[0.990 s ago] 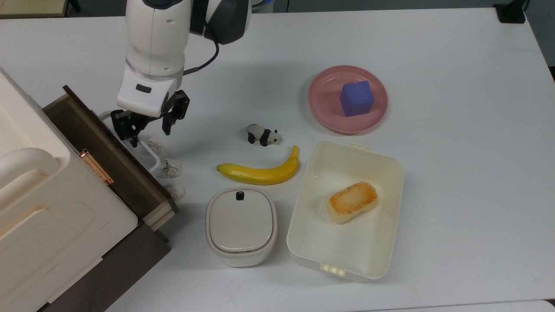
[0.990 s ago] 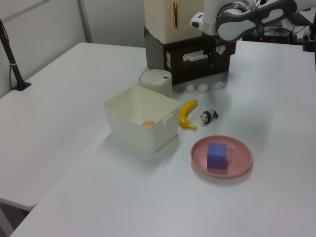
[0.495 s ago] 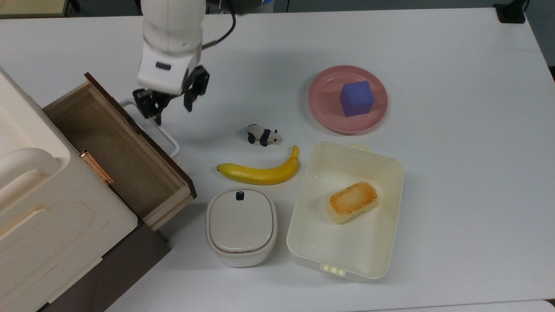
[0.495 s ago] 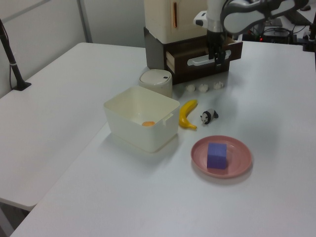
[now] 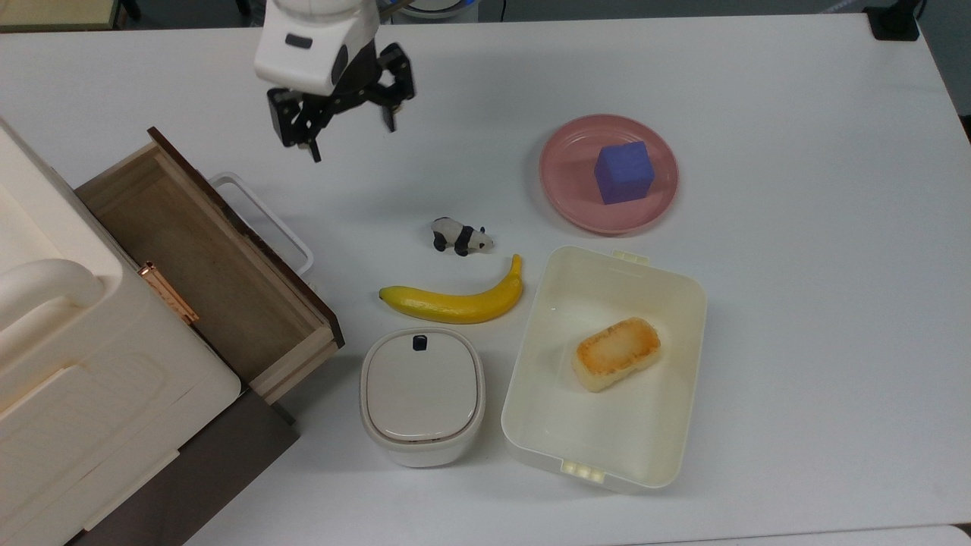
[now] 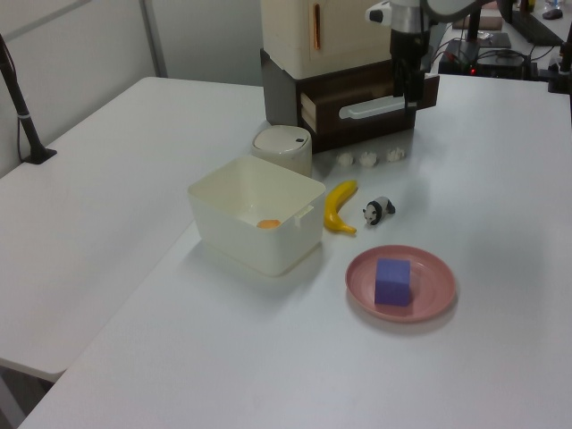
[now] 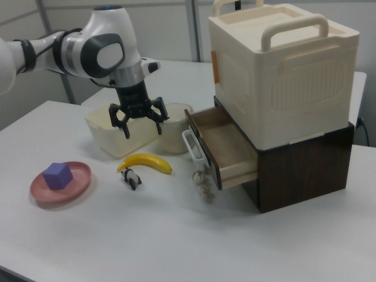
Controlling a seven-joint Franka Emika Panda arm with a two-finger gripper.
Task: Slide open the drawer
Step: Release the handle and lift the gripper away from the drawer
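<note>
Top view first: the gripper (image 5: 343,133) hangs above the bench (image 5: 796,318) with its fingers (image 5: 292,130) spread wide and nothing between them. The drawer (image 5: 208,262) sits below and to the top view's left of those fingers, pulled well out of its dark cabinet, light plywood floor showing, bare as far as can be seen. Its white loop handle (image 5: 262,220) lies nearest the fingers, though clearly apart from them.

Right view agrees: gripper (image 7: 137,114) high, fingers splayed, drawer (image 7: 222,147) out to the right view's right of them (job looks done to me).

What could go wrong from here? I'd say a careless descent toward the right view's right could catch the handle (image 7: 194,147) and nudge the drawer back in. A drop straight down puts the fingers on open bench, clear of the panda figurine (image 5: 461,236) and the banana (image 5: 455,302). Three small crumpled white lumps (image 7: 202,181) lie on the bench under the drawer's front; these look light enough to scatter at a touch.

Left view has the gripper (image 6: 413,85) up near the handle (image 6: 375,107) in line of sight.

Writing or brand marks: none legible anywhere.
</note>
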